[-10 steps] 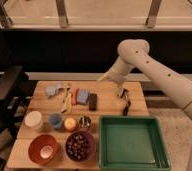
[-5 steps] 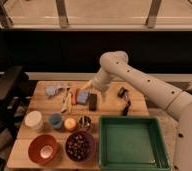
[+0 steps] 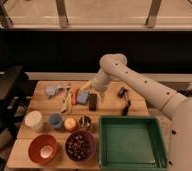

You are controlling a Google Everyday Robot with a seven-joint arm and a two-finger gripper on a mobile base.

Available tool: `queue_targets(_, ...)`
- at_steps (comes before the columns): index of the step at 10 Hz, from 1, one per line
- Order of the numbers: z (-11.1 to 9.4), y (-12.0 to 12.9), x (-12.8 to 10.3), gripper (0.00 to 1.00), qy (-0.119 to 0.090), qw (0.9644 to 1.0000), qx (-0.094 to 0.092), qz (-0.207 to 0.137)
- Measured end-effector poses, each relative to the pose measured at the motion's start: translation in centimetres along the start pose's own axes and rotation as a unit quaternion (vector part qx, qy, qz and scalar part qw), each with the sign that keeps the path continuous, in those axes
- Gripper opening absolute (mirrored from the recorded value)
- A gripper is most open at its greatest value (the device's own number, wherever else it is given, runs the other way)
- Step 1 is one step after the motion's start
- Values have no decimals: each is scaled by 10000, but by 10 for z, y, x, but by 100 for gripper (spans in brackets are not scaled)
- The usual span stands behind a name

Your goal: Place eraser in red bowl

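Jaw state: open, while the gripper (image 3: 94, 93) hangs over the far end of the eraser (image 3: 92, 101) and its tip merges with the block.

Layout: the eraser lies flat on the wooden table (image 3: 39, 104), in the far half and well in from every edge. The blue-grey block (image 3: 82, 96) sits just beside it on the left. Bare wood lies to its right, up to the black handled tool (image 3: 124, 102). On the camera side a row of small cups stands: white cup (image 3: 33, 120), blue cup (image 3: 55, 120), metal cup (image 3: 84, 121). The red bowl (image 3: 43, 148) sits at the near-left corner, close to the front edge, beside the purple bowl of beads (image 3: 79, 145). The green tray (image 3: 131, 142) fills the near-right part. The cup row lies between eraser and red bowl.

Change: a second ago the gripper hung farther right, near the black tool. Half a second ago it was already over the eraser. The eraser has not shifted.

Orientation: the eraser's long axis runs from the far side towards the camera, nearly square to the front edge.
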Motion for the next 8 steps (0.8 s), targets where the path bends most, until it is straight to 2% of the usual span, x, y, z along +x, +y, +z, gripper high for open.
queue_targets(2,0,0,0,80,11,10000,-50,-48)
queue_targets(3,2,5,2,80,95,9994,-289,-169)
queue_targets(4,8,9,5,80,199,9973,-666,-243)
queue_targets(5,12,10,11,80,319,9940,-1012,-269)
queue_targets(6,19,15,16,80,419,9905,-1275,-288)
queue_targets(7,26,25,24,80,536,9883,-1392,-313)
queue_targets(8,30,29,29,80,626,9877,-1392,-331)
